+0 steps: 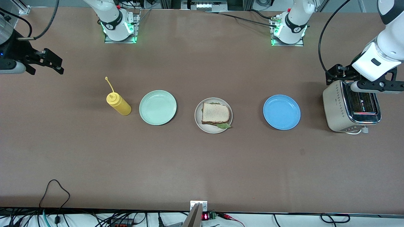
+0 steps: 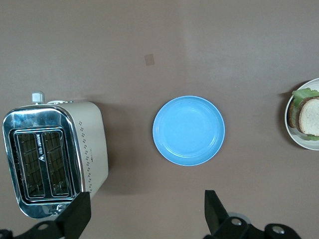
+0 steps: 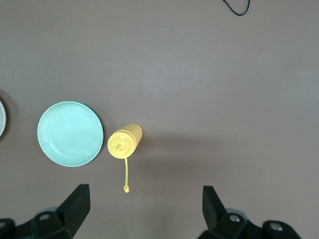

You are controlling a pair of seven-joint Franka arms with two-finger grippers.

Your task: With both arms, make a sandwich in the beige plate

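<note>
The sandwich [image 1: 216,114] sits assembled on the beige plate [image 1: 198,117] at the middle of the brown worktop [image 1: 202,164]: a slice of tan bread with a darker crust lies on top, and a crinkly green lettuce leaf [image 1: 223,125] pokes out from under it on the side nearer the front camera, reaching the plate's rim. In the left wrist view the edge of the same plate [image 2: 294,133] shows two bread slices stacked with lettuce between and around them. A mint-green plate [image 1: 157,107] lies beside the beige plate toward the right arm's end of the worktop, and a yellow squeeze bottle [image 1: 118,104] with its cap hanging off on a thin strap stands just beside that plate, farther toward the same end. A blue plate [image 1: 282,112] lies toward the left arm's end, and a cream and chrome toaster [image 1: 342,107] with two slots stands farther toward that end. The left hand [image 2: 144,211] hangs over the worktop between the toaster and the blue plate, fingers spread wide and holding nothing. The right hand [image 3: 144,206] hangs over bare worktop near the squeeze bottle, fingers likewise spread wide and holding nothing. Neither hand touches any item.
</note>
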